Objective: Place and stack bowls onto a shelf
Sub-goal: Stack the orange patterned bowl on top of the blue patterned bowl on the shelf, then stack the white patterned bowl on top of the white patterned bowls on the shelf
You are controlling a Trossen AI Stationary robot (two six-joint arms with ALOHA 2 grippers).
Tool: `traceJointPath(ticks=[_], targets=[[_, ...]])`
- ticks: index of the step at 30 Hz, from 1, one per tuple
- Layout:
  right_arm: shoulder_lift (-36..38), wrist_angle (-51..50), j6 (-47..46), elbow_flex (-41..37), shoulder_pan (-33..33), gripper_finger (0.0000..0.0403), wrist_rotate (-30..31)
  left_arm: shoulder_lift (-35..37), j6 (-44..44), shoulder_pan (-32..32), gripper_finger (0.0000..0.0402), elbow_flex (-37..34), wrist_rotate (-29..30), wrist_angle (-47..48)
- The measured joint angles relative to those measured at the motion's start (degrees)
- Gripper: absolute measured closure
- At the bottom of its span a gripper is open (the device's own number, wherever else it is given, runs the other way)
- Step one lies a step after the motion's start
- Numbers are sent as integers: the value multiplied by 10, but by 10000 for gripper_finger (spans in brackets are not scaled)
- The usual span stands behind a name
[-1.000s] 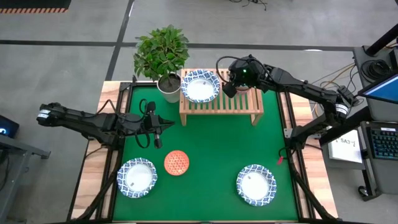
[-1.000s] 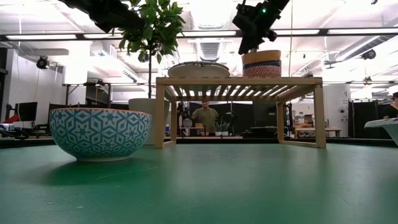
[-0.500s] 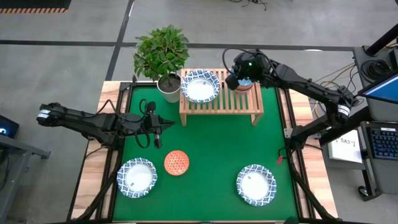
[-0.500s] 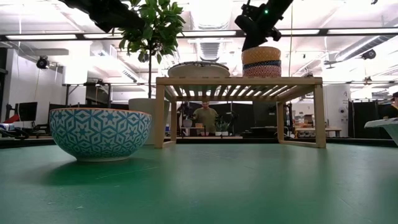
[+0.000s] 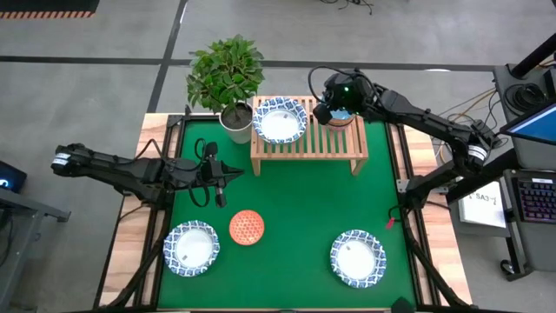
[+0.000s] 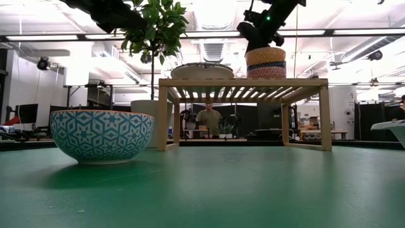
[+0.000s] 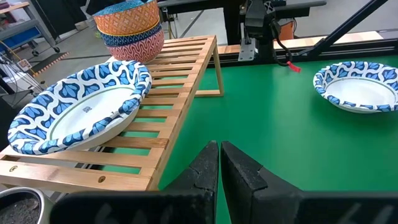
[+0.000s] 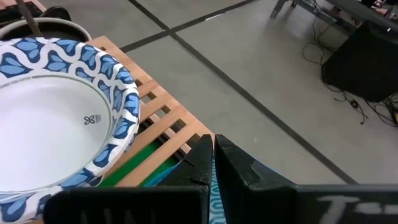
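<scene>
The light-wood shelf (image 5: 308,143) (image 6: 243,82) stands at the table's far edge. One wide white bowl with a blue rim (image 5: 279,120) (image 7: 78,109) (image 8: 56,118) sits on its left half. A stack of small bowls (image 6: 266,63) (image 7: 127,25), mustard yellow on top, stands on its right far corner. My right gripper (image 5: 334,111) (image 6: 256,43) (image 8: 212,140) is shut directly over that stack. Two more wide bowls (image 5: 191,248) (image 5: 357,257) and an orange-red bowl (image 5: 247,227) rest on the green mat. My left gripper (image 5: 219,178) (image 7: 219,146) hangs shut over the table's left. My right gripper points down at the top of the small-bowl stack (image 8: 211,205). I cannot tell whether its shut fingertips touch the top bowl or stand just above it.
A leafy plant in a white pot (image 5: 234,122) (image 6: 142,123) stands against the shelf's left leg. The orange-red bowl (image 6: 101,135) looms large in the low view. Green mat (image 5: 304,209) lies bare between the shelf and the near bowls. A person stands in the room behind.
My right gripper has moved slightly toward the table's far side and has risen a little. My left arm and the bowls on the mat have kept still.
</scene>
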State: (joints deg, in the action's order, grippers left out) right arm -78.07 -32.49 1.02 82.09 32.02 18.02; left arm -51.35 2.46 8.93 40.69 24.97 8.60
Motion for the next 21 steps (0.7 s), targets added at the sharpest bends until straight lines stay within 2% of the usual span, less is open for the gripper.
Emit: traceJointPath(ticks=[5, 9, 16, 21], targets=[[7, 2, -1, 0, 0, 394, 0, 0, 0, 0, 402, 0, 0, 0], [54, 1, -10, 0, -26, 394, -3, 0, -2, 0, 402, 0, 0, 5], [140, 2, -17, -53, -138, 394, -38, 0, -40, 0, 402, 0, -1, 6], [203, 31, -18, -142, -246, 394, -53, 0, -139, 1, 402, 0, -13, 41]])
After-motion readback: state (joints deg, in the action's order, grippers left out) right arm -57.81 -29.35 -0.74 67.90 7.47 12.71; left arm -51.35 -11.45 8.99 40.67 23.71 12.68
